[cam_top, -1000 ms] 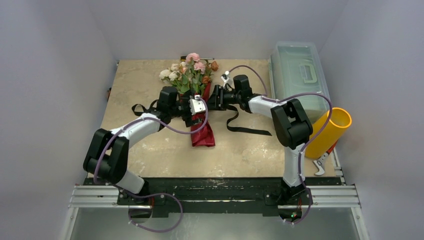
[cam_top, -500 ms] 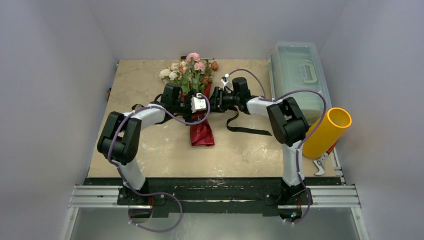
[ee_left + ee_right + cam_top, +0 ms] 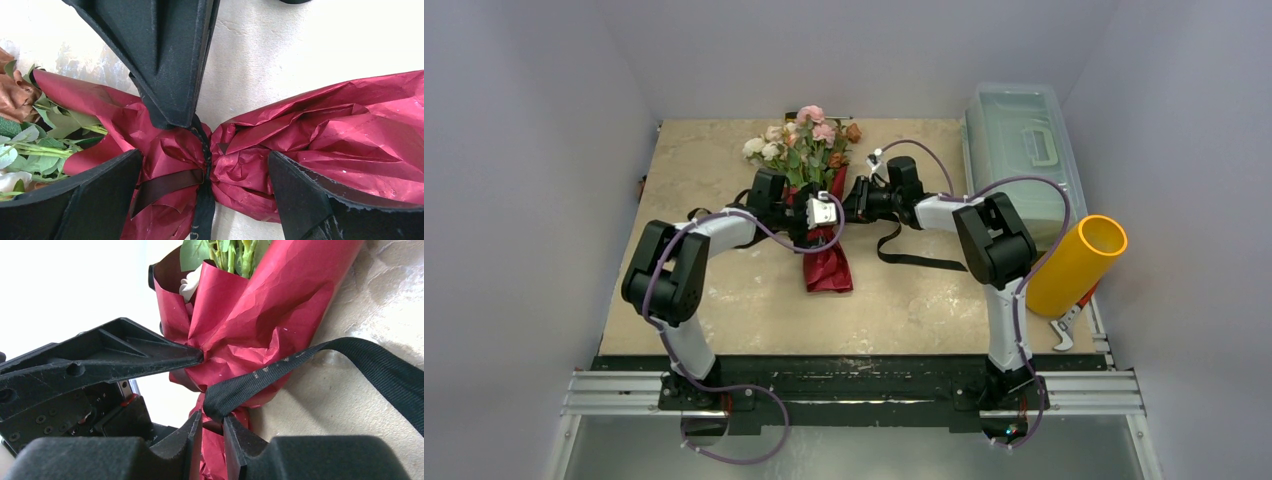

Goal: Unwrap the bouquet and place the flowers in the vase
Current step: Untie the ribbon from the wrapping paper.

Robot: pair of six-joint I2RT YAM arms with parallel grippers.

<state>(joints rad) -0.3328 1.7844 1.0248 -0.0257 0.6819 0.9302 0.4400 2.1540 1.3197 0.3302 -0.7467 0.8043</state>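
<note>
The bouquet (image 3: 824,250) lies mid-table, its maroon paper (image 3: 320,130) pinched at a waist by the black ribbon (image 3: 204,200). The flowers (image 3: 802,140) point to the far side, and their leaves (image 3: 30,140) show at the paper's mouth. My left gripper (image 3: 205,192) is open, one finger on each side of the tied waist. My right gripper (image 3: 213,432) comes in from the right, and its narrow jaws pinch a fold of the ribbon (image 3: 260,377) at their tips. The yellow vase (image 3: 1076,264) lies tilted at the right edge.
A clear plastic box with a handle (image 3: 1024,150) stands at the back right. Loose ribbon tails trail over the table to the right (image 3: 914,258) and left (image 3: 709,215) of the bouquet. A red-handled tool (image 3: 1064,330) lies below the vase.
The right jaws have narrowed onto the ribbon fold. The left arm drew its elbow in and its open gripper settled over the bouquet's waist. The bouquet has hardly moved.
</note>
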